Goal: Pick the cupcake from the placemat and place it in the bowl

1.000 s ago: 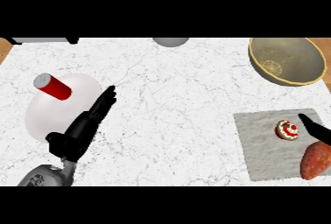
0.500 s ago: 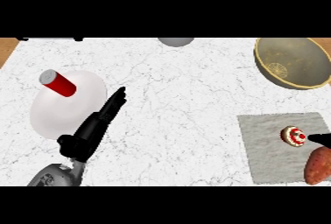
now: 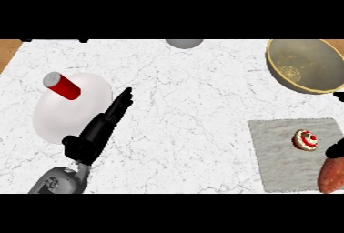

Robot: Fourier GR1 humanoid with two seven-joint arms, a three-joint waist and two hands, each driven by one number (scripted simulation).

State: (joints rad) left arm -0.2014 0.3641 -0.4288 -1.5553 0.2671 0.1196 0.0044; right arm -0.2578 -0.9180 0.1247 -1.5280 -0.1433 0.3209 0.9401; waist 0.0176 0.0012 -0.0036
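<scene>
The cupcake point(image 3: 306, 139), white with red stripes, sits upright on the grey placemat point(image 3: 282, 159) at the lower right. Just right of it, at the view's edge, only two black parts of my right hand point(image 3: 336, 148) show, one close to the cupcake and apart from it, the other higher up, below the bowl. The brass-coloured bowl point(image 3: 306, 63) stands at the upper right, beyond the placemat. My left hand point(image 3: 101, 129) lies open at the lower left, fingers straight and pointing up and right, holding nothing.
A white plate point(image 3: 60, 118) with a red can point(image 3: 63, 85) on it lies left of my left hand. A reddish-brown lump point(image 3: 331, 175) rests on the placemat's lower right corner. A grey round thing point(image 3: 184, 43) sits at the counter's far edge.
My right hand has slid toward the right edge, so less of it shows. The left hand has risen slightly. The cupcake still rests on the placemat.
</scene>
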